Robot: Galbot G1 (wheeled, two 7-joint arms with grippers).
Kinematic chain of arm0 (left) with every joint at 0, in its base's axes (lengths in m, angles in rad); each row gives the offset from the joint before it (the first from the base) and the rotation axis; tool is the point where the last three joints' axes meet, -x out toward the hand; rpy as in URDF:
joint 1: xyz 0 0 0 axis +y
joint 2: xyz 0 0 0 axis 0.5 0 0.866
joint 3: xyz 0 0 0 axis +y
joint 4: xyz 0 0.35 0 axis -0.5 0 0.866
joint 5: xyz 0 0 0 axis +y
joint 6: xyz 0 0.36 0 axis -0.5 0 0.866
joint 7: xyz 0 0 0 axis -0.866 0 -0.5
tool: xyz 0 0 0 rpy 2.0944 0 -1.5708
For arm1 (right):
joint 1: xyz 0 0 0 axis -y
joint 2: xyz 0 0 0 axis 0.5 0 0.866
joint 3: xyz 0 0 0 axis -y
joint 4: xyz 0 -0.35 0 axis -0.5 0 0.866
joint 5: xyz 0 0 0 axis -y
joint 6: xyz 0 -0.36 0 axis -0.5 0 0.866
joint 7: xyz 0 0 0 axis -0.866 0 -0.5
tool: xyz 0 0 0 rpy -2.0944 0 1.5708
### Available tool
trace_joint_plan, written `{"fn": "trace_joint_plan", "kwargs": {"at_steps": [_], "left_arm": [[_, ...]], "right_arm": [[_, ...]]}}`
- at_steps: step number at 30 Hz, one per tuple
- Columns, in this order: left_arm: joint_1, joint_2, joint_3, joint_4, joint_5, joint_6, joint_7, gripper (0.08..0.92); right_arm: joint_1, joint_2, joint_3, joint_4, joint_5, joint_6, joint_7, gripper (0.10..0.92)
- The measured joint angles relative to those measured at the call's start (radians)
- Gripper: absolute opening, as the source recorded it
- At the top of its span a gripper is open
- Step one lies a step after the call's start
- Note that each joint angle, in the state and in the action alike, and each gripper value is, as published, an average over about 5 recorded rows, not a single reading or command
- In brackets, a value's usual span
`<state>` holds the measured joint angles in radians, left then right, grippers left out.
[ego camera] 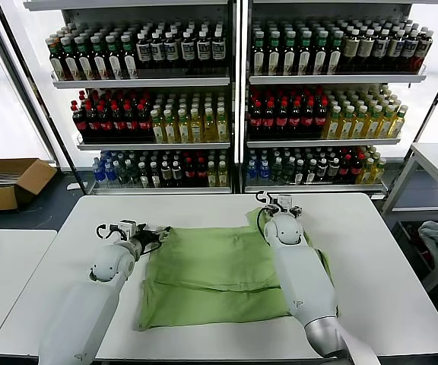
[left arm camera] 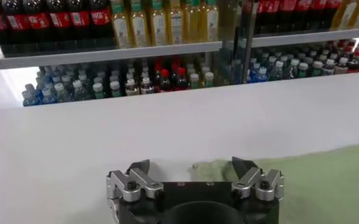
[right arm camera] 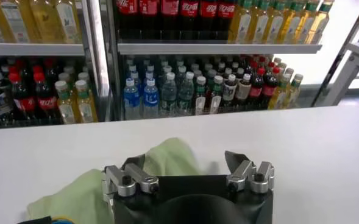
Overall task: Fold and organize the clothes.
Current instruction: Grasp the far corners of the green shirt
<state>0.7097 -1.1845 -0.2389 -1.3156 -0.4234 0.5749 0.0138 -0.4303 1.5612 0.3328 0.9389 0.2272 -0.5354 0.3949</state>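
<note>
Shelves of bottles (ego camera: 234,99) fill the far wall behind a white surface (ego camera: 386,266). On the surface's middle lies the light green shirt (ego camera: 211,277), folded flat. The right gripper (ego camera: 278,204) sits at the shirt's far right corner, fingers (right arm camera: 125,178) wide. The left gripper (ego camera: 158,236) is at its far left corner, fingers spread, holding nothing.

A folded green shirt (ego camera: 215,277) lies on the white table (ego camera: 379,266); the left gripper (ego camera: 158,236) sits at its left far corner, the right gripper (ego camera: 278,202) at its right far corner; bottle shelves (ego camera: 234,80) stand beyond.
</note>
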Motion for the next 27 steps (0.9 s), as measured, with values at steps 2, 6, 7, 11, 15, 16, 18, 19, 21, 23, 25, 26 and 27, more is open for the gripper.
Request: {"fn": "trace_joint_plan", "kwargs": {"at_steps": [2, 6, 7, 11, 15, 16, 18, 19, 21, 23, 25, 26, 27], "left_arm": [[-0.002, -0.002, 0.003, 0.007, 0.002, -0.001, -0.001, 0.823], [-0.002, -0.002, 0.009, 0.013, 0.004, -0.001, -0.002, 0.817], [-0.001, -0.002, 0.011, 0.013, 0.004, -0.001, -0.001, 0.811], [0.008, 0.007, 0.021, 0.005, 0.004, -0.002, 0.004, 0.724], [0.027, 0.014, 0.032, -0.017, 0.006, -0.002, 0.011, 0.602], [0.032, 0.015, 0.034, -0.024, 0.007, -0.002, 0.012, 0.576], [0.042, 0.015, 0.037, -0.035, 0.008, -0.002, 0.015, 0.515], [0.047, 0.015, 0.038, -0.040, 0.009, -0.002, 0.016, 0.489], [0.057, 0.017, 0.042, -0.051, 0.011, -0.001, 0.020, 0.429], [0.066, 0.020, 0.046, -0.060, 0.014, -0.001, 0.024, 0.377], [0.073, 0.020, 0.049, -0.066, 0.015, -0.001, 0.026, 0.316], [0.075, 0.019, 0.050, -0.069, 0.015, -0.001, 0.026, 0.290], [0.077, 0.018, 0.051, -0.071, 0.015, -0.001, 0.025, 0.255]], "right_arm": [[0.002, 0.002, 0.000, -0.010, -0.003, 0.003, -0.002, 0.823], [0.003, 0.005, 0.001, -0.024, -0.005, 0.004, -0.006, 0.823], [0.003, 0.005, 0.001, -0.027, -0.005, 0.004, -0.007, 0.823], [0.001, 0.006, 0.001, -0.033, -0.005, 0.003, -0.009, 0.800], [-0.004, 0.008, 0.001, -0.033, -0.005, -0.002, -0.008, 0.767], [-0.005, 0.009, 0.001, -0.033, -0.005, -0.004, -0.007, 0.754], [-0.009, 0.012, 0.003, -0.030, -0.005, -0.007, -0.006, 0.706], [-0.011, 0.013, 0.003, -0.029, -0.005, -0.010, -0.006, 0.681], [-0.016, 0.015, 0.002, -0.025, -0.005, -0.014, -0.005, 0.622], [-0.020, 0.017, 0.002, -0.021, -0.004, -0.017, -0.004, 0.570], [-0.025, 0.018, 0.001, -0.017, -0.004, -0.019, -0.003, 0.509], [-0.027, 0.018, 0.001, -0.015, -0.003, -0.020, -0.003, 0.483], [-0.030, 0.017, 0.001, -0.014, -0.003, -0.020, -0.002, 0.449]]}}
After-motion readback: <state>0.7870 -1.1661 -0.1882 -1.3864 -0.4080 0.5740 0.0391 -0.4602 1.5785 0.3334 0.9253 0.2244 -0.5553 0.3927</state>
